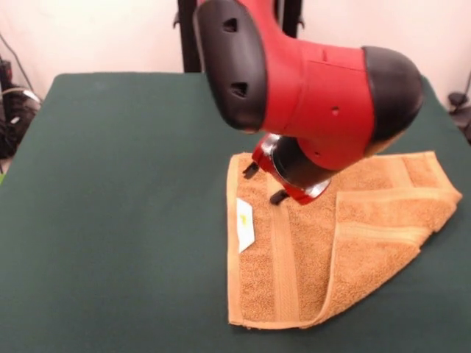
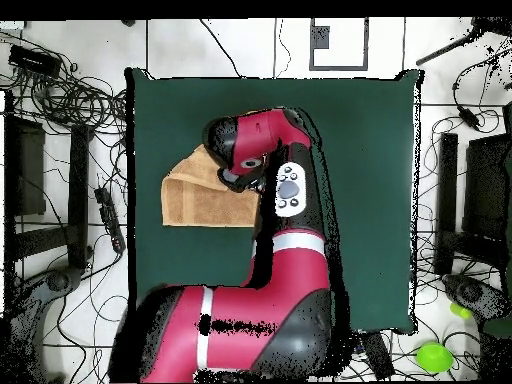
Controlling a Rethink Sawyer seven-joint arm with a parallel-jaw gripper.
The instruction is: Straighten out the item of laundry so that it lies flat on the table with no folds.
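Toward the table's (image 1: 110,220) front right in the front view lies the terry towel (image 1: 294,272), its right side folded back over itself. Over its far edge hangs the gripper (image 1: 265,184), fingers spread, holding nothing.

1. This is a robotics lab, not a home: a red and black robot arm (image 2: 270,290) rises from the bottom of the overhead frame and reaches over the table (image 2: 370,200).
2. The table is draped in dark green cloth and fills the middle of both views like a test bench.
3. Loose black cables (image 2: 80,95) sprawl across the pale floor at the upper left of the overhead frame.
4. Black equipment racks (image 2: 35,190) stand along the left and right edges.
5. A plain white wall (image 1: 96,33) sits behind the table, across the top of the front view.
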